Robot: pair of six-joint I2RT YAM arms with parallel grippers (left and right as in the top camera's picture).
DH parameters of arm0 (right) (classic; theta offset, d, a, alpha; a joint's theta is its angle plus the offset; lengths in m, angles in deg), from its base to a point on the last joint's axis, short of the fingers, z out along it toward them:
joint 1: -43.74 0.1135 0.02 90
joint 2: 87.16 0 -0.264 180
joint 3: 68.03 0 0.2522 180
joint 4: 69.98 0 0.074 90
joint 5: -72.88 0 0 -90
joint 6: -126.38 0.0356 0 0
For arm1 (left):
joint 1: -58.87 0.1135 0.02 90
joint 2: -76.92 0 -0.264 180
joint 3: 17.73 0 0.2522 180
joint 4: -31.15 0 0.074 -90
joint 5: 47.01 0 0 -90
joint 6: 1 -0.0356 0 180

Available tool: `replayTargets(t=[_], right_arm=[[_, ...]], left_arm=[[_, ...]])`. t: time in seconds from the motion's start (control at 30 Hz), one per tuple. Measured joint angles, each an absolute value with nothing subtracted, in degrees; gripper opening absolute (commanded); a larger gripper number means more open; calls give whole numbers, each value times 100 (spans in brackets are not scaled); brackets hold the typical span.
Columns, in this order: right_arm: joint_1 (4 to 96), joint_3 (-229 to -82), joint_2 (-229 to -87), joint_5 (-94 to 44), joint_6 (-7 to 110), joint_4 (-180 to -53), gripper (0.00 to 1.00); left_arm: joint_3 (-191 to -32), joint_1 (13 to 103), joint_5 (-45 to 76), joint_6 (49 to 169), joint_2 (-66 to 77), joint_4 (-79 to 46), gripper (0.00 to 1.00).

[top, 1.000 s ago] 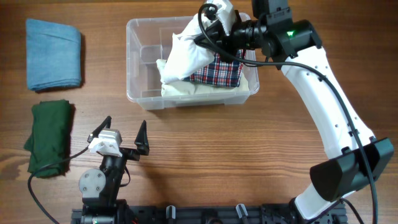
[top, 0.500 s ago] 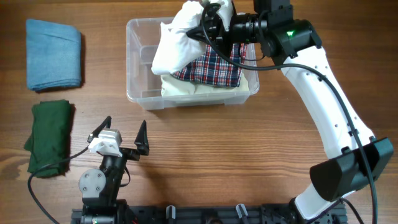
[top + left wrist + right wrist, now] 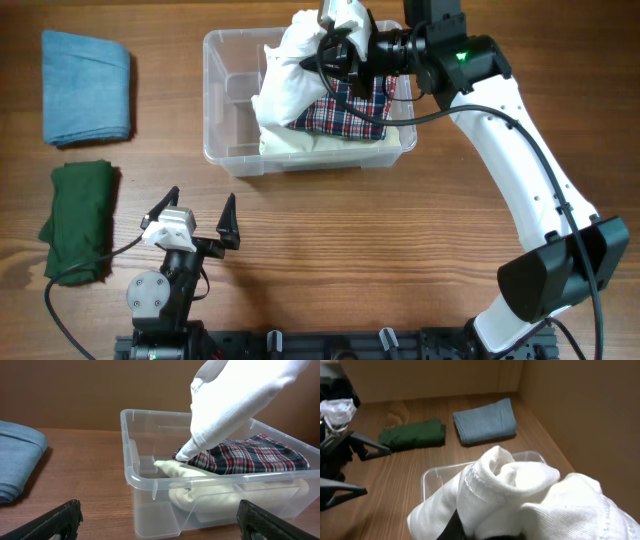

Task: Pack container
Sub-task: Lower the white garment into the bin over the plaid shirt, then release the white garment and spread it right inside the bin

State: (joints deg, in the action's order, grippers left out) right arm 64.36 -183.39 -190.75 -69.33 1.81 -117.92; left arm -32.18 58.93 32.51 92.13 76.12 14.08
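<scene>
1. Bench (image 3: 330, 230): wood-grain top that carries everything listed below.

2. Container (image 3: 209, 100): clear rectangular plastic bin standing upright at the far middle of the bench.
   - Handling, as judged: light and stiff, with smooth walls that are likely to be slippery.
   - Hold: the thick rim at a short end is the best place to grip.
   - Contents: the right part is filled, and the left part shows bare floor.

3. White garment (image 3: 295, 75): soft, limp and bunched.
   - Position: it hangs from the right claw (image 3: 345, 50) above the container's middle, with its lower corner touching the cloths inside.
   - Claw state: the right claw is clamped together on the garment.
   - Obstruction: the hanging garment covers the far rim and blocks access to the stack from above.

4. Blue folded cloth (image 3: 87, 85): lies on the bench, well apart to the left of the container.

5. Green folded cloth (image 3: 80, 220): lies just in front of the blue one, near the left arm's base.

6. Cream cloth (image 3: 330, 150): folded at the bottom of the container.

7. Plaid cloth (image 3: 350, 115): red, white and navy, lying on top of the cream one.

8. Left claw (image 3: 203, 195): fingers spread wide apart and holding nothing, near the front edge and well short of the container.
</scene>
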Motion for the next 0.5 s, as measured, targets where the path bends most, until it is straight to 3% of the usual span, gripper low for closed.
replayTargets(t=[0.5], right_arm=[[6421, -18337, -19346, -7208, -276, -12015, 4]], left_arm=[[-3218, 5893, 3251, 9213, 7612, 1408, 100]])
